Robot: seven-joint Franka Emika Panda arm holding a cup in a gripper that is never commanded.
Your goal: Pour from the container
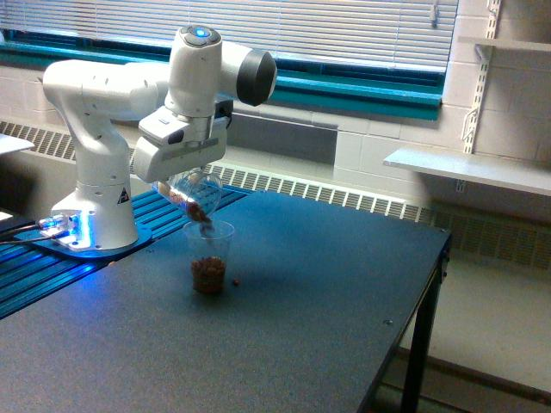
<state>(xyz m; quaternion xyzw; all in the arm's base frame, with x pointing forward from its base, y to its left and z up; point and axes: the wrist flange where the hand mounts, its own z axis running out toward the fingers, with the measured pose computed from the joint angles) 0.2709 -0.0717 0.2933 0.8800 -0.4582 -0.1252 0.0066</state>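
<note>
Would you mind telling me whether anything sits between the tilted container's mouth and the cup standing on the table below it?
Nothing visible does. The container, held in the pincer, tips directly over the cup, and brown bits are at the rim.

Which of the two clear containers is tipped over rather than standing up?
The jar in the gripper, tilted above the table; the cup stands upright.

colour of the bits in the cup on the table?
Brown, piled at the bottom of the clear cup; seen in the exterior view, the only one.
</note>
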